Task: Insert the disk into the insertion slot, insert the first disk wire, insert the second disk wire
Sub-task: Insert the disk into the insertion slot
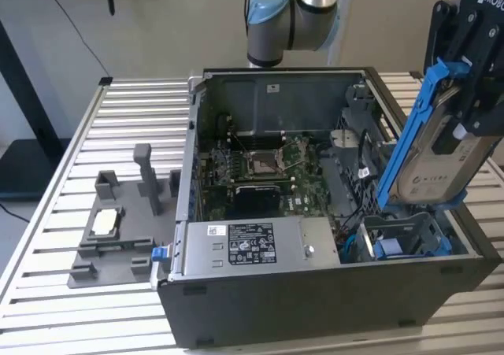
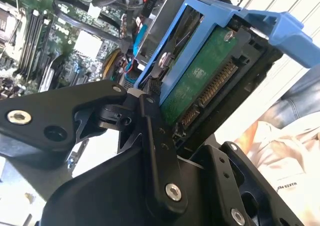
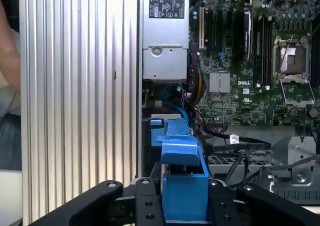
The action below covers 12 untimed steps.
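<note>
One disk [image 1: 431,154], clipped in its blue carrier, hangs over the black computer case [image 1: 315,308] at the exterior view's right. It is above the one insertion slot [image 1: 409,235], the dark cage bay with blue clips, and not yet in it. Its long axis stands nearly upright and leans, so the upper end tips toward the exterior view's right while the lower end points down at the cage. The labelled silver face is turned toward the exterior camera. In the second wrist view its green circuit-board side [image 2: 200,80] shows, with the connector row along one edge. One gripper [image 1: 465,127] is clamped on the disk. In the first wrist view the black fingers [image 3: 144,200] press in on either side of the carrier [image 3: 182,186], with only the disk's width between them. Inside the case lies one silver power-supply box [image 1: 252,245]. One grey stand [image 1: 118,229] with upright posts sits on the slatted table [image 1: 79,316], beside the case at the exterior view's left.
</note>
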Each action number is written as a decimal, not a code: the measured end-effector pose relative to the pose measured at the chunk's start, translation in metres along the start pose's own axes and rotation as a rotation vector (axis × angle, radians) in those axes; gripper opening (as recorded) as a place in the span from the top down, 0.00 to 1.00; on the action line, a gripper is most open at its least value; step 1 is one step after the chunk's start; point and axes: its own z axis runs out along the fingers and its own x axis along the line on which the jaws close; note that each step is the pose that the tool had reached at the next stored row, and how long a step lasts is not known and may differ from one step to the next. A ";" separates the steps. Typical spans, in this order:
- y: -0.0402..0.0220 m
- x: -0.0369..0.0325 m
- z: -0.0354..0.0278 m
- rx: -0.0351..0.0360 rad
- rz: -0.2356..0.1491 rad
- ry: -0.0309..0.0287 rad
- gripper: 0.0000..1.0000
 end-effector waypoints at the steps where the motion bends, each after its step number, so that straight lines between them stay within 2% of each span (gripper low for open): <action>1: -0.0001 0.0000 0.0009 0.0000 0.000 0.0000 0.67; 12: -0.0019 0.0002 0.0204 0.0000 -0.003 0.0008 0.67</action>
